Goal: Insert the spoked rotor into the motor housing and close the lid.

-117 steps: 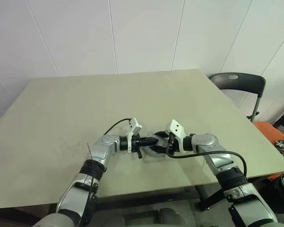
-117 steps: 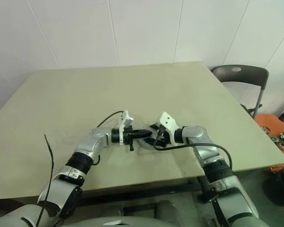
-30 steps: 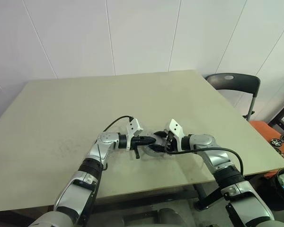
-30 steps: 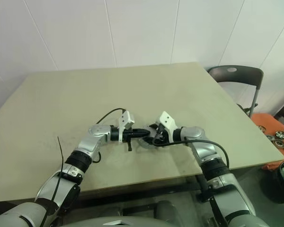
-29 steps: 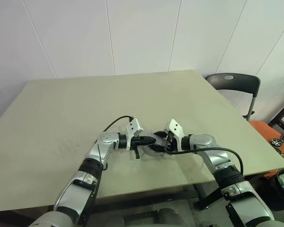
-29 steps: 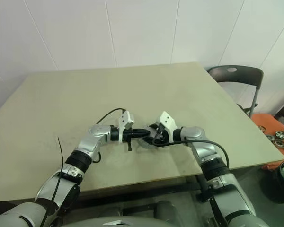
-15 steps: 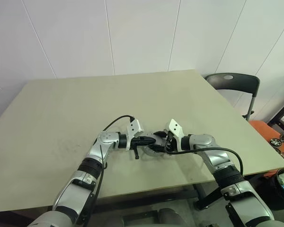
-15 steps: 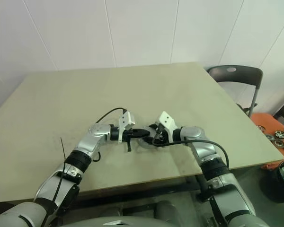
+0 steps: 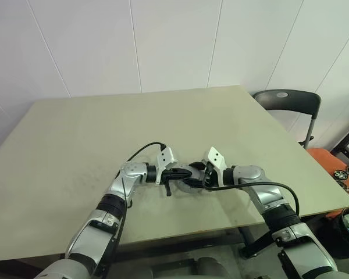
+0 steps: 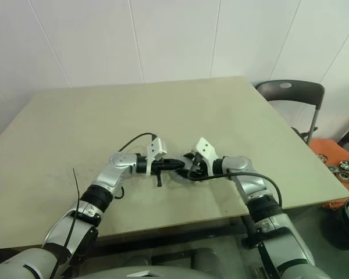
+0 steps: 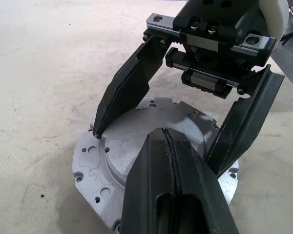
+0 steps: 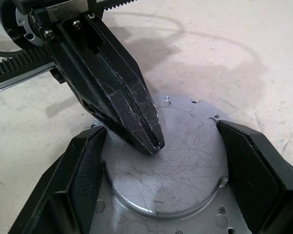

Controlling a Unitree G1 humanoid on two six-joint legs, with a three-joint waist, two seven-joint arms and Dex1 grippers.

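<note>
A flat round silver-grey metal lid [image 12: 171,161], scratched, with a raised centre and small holes round its flange, lies on the beige table [image 9: 75,133]; the right gripper [image 12: 161,170] stands spread wide, one black finger [image 12: 80,180] on each side of the raised centre, the lid between the jaws; whether the pads actually press its rim I cannot tell; the left gripper [image 12: 154,141] is clenched, its two fingers pressed flat together, the tip poised over the lid's middle, between the right jaws; whether it touches the metal I cannot tell; a dark chair [image 9: 288,104] stands past the table's far right corner.
</note>
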